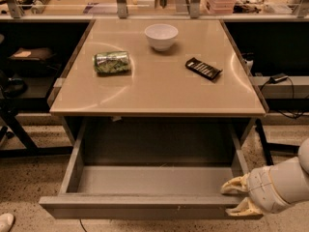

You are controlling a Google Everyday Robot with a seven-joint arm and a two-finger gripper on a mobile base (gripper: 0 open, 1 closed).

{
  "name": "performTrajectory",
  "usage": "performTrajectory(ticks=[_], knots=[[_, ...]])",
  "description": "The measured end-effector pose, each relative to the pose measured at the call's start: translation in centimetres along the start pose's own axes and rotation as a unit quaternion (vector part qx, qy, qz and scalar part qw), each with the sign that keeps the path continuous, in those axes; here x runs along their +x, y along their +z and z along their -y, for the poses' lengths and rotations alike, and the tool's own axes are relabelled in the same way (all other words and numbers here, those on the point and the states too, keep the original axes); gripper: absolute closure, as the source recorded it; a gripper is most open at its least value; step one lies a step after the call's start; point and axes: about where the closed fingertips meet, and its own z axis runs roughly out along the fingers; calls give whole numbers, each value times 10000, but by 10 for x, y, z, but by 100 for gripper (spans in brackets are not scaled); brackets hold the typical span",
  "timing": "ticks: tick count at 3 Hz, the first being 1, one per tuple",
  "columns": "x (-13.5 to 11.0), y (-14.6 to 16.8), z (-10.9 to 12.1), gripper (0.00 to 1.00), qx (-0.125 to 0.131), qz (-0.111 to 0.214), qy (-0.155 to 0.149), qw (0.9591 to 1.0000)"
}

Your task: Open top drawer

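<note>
Camera view showed the top drawer [145,207] drawn well out beneath the tan table [159,91], grey interior exposed. The gripper [239,197] was opening around the drawer front's right end, one finger inside, one outside. On the table lay a green can [111,62], a white bowl [161,35] and a dark flat object [203,68].
</note>
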Motion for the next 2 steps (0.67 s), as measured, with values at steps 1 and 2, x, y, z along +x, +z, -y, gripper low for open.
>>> performTrajectory(ticks=[1, 2], knots=[[-3, 1, -5, 34, -123, 99, 5, 9999], [-13, -1, -60, 36, -530, 240, -196, 9981]])
